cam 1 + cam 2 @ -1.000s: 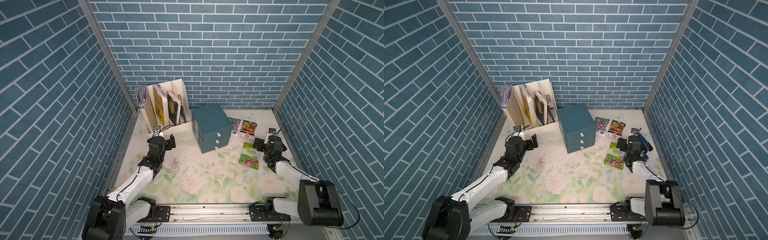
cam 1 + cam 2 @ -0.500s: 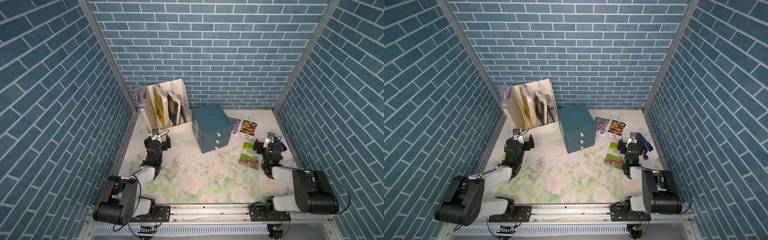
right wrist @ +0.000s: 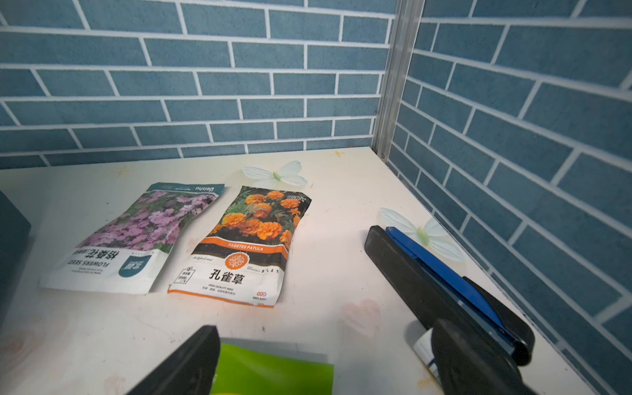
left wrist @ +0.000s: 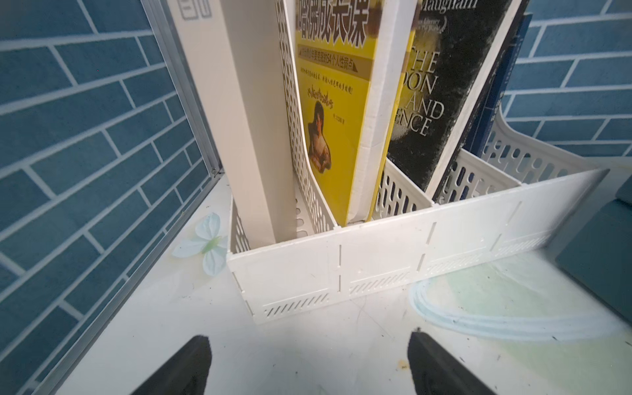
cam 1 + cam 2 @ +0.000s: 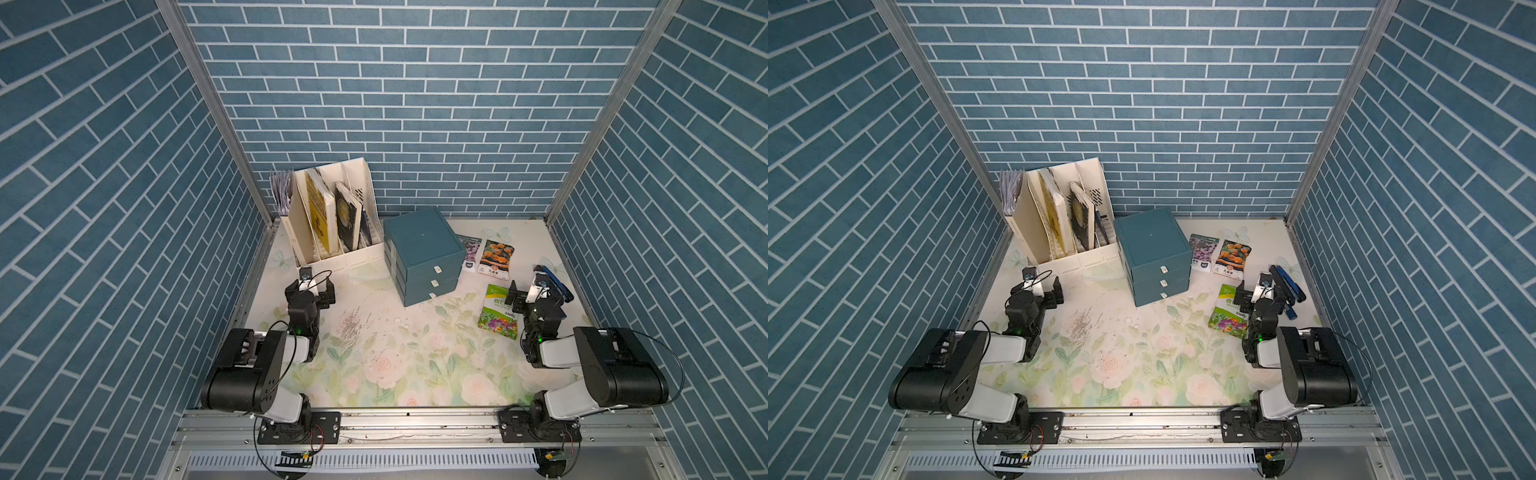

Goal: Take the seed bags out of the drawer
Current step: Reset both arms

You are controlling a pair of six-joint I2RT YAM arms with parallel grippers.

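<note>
- The left end effector (image 4: 307, 342) stands open and empty before the white file rack (image 4: 342, 260), whose yellow book (image 4: 328, 102) has its title cut off.
- The teal drawer unit (image 5: 424, 245) is shut, its inside hidden.
- Beside it on the surface (image 5: 395, 357) lie the pink-purple seed bag (image 5: 470, 249), partly hidden behind the unit in a top view, and the marigold seed bag (image 5: 496, 257).
- The green seed bag (image 5: 498, 311) lies nearer the front; the right wrist view shows one edge only.
- The right end effector (image 3: 325, 331) is open, gripping nothing.
- A blue-and-black tool (image 3: 441, 273) by the right wall is hard to identify.
</note>
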